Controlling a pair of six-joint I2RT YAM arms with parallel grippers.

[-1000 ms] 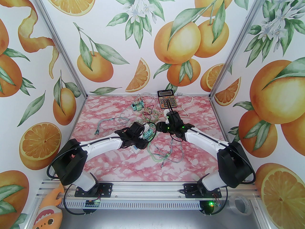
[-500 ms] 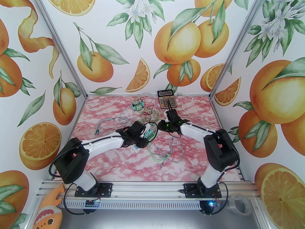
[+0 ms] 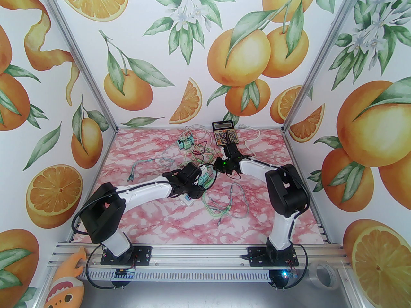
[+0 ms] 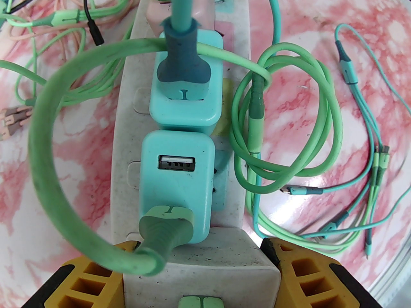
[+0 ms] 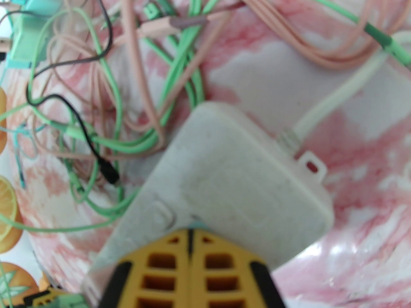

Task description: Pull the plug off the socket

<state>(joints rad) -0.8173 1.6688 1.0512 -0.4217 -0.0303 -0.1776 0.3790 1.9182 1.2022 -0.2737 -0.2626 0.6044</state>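
Note:
The socket is a white power strip [image 4: 126, 114] lying on the pink marbled table. Two teal plugs [image 4: 176, 184] [image 4: 186, 107] with green and blue cables sit in it, and a pink one [image 4: 199, 2] sits beyond them. My left gripper [image 4: 200, 274] is shut on a white plug in the strip, a yellow finger [image 4: 93, 278] on each side. From above, it [image 3: 196, 179] sits at the table's centre beside the teal plugs [image 3: 204, 179]. My right gripper [image 5: 191, 236] is shut, pads together over the strip's far end [image 5: 231, 178]. A teal sliver shows at its tips.
A calculator [image 3: 224, 132] lies at the back, with a loose teal adapter [image 3: 185, 142] to its left. Green, pink and black cables tangle around the strip [image 4: 289, 124] [image 5: 96, 114]. The strip's white cord [image 5: 337, 98] runs off to the right. More cables lie in front [image 3: 224, 205].
My right gripper has shut, and its arm has folded more upright, the wrist moving slightly toward the back. My left arm has shifted a little to the right with the strip.

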